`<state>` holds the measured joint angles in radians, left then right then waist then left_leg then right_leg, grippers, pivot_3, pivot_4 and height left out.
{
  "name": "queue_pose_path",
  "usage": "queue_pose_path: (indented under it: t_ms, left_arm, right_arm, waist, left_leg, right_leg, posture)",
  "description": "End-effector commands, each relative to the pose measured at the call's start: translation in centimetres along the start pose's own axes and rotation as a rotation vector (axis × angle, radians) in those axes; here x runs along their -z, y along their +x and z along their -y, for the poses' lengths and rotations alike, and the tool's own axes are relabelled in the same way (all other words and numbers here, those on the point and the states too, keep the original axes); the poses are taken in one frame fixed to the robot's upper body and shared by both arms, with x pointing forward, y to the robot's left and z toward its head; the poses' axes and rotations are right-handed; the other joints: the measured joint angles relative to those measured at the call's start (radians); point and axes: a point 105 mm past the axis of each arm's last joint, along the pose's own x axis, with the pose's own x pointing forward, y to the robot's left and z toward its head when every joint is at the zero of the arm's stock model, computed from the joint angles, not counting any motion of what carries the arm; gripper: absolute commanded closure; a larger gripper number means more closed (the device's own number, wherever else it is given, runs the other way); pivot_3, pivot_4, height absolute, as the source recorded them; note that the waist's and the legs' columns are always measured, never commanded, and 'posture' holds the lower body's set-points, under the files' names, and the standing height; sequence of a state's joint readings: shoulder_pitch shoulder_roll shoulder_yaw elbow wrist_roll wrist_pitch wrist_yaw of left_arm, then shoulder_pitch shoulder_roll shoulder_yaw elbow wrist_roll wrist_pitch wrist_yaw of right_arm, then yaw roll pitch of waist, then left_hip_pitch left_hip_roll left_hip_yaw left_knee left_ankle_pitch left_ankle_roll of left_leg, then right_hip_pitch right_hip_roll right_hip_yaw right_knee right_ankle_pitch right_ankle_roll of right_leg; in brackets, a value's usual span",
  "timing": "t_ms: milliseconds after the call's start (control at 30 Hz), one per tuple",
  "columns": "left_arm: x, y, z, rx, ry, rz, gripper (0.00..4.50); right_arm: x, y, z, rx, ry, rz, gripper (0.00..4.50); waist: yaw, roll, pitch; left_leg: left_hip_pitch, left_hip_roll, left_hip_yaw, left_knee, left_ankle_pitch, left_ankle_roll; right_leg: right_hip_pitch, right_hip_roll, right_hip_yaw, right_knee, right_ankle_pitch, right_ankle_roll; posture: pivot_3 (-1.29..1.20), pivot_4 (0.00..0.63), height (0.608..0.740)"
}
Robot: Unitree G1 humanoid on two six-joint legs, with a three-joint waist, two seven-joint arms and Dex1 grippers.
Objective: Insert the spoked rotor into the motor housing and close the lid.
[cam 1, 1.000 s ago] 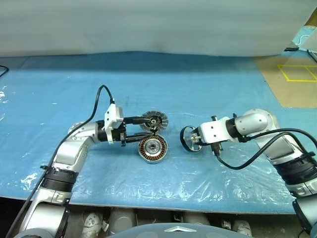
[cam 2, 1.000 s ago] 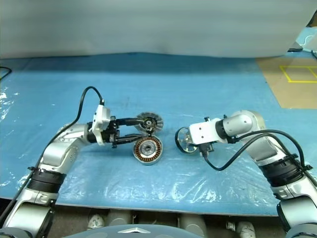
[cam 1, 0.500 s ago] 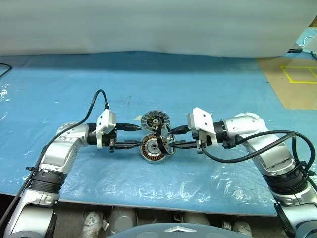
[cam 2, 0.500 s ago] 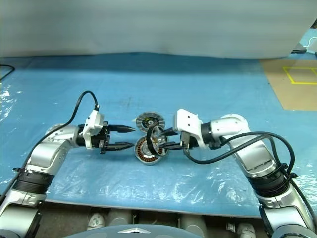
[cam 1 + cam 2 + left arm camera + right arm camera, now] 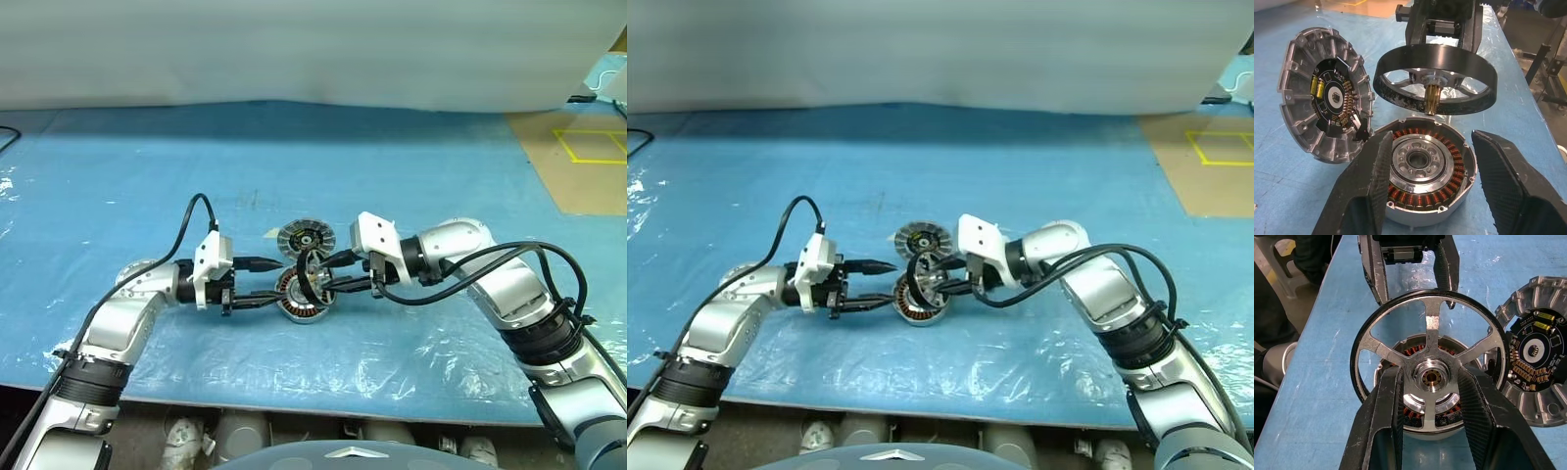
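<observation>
The motor housing [image 5: 1427, 171], a disc with copper windings round a silver hub, lies flat on the blue table. My left gripper [image 5: 277, 281] is open, one finger [image 5: 1366, 181] on each side of the housing's near edge. A little above the housing hangs the spoked rotor [image 5: 1431, 377], black-rimmed, tilted and shaft down. My right gripper [image 5: 325, 273] is shut on the rotor, with its fingers [image 5: 1386, 416] clamped at the hub. The lid [image 5: 1327, 103], grey and ribbed, leans against the housing's far side, its black inner face showing.
A blue plastic sheet [image 5: 147, 166] covers the table, and its front edge [image 5: 294, 403] runs close below the arms. At the back right lies brown board with yellow tape [image 5: 588, 147]. A pale wall [image 5: 294, 49] closes off the back. Black cables loop off both wrists.
My right gripper has carried the rotor leftward from open table to above the housing, rolling it shaft down. My left gripper has drawn back from the lid toward the housing's near side.
</observation>
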<state>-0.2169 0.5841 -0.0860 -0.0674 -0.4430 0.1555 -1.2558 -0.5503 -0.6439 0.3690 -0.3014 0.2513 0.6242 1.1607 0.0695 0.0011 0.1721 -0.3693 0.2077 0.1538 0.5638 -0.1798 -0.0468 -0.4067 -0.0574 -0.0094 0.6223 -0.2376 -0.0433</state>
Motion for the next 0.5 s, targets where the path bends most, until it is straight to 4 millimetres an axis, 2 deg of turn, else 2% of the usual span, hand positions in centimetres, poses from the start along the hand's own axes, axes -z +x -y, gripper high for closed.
queue_pose_path:
  t_ms: [33, 133, 300, 500]
  left_arm:
    - [-0.5, -0.5, -0.1, -0.013, 0.065, -0.010, 1.76]
    - [-0.3, -1.2, -0.3, -0.023, 0.059, -0.031, 1.76]
    - [0.9, -1.9, 1.0, 0.022, 0.062, -0.098, 1.76]
    - [0.9, -1.6, 1.3, -0.011, 0.016, -0.047, 1.76]
  right_arm:
    - [-0.4, 0.2, 0.7, 0.003, -0.064, -0.009, 3.17]
    - [-0.1, 0.4, 1.0, -0.001, -0.079, -0.024, 3.17]
    - [0.0, 1.0, 0.9, -0.024, -0.058, -0.009, 3.17]
    - [0.2, 1.3, 0.8, -0.036, -0.058, -0.021, 3.17]
  waist:
    - [0.000, 0.000, 0.000]
    - [0.000, 0.000, 0.000]
    - [-0.001, 0.000, 0.000]
    - [0.000, 0.000, 0.000]
  left_leg:
    - [0.000, 0.000, 0.000, 0.000, 0.000, 0.000]
    - [0.000, 0.000, 0.000, 0.000, 0.000, 0.000]
    - [0.000, 0.000, 0.000, 0.000, 0.000, 0.000]
    - [0.000, 0.000, 0.000, 0.000, 0.000, 0.000]
  right_leg:
    - [0.000, 0.000, 0.000, 0.000, 0.000, 0.000]
    - [0.000, 0.000, 0.000, 0.000, 0.000, 0.000]
    - [0.000, 0.000, 0.000, 0.000, 0.000, 0.000]
    - [0.000, 0.000, 0.000, 0.000, 0.000, 0.000]
  posture:
    - [0.00, 0.150, 0.740]
    - [0.00, 0.150, 0.740]
    - [0.00, 0.150, 0.740]
    - [0.00, 0.150, 0.740]
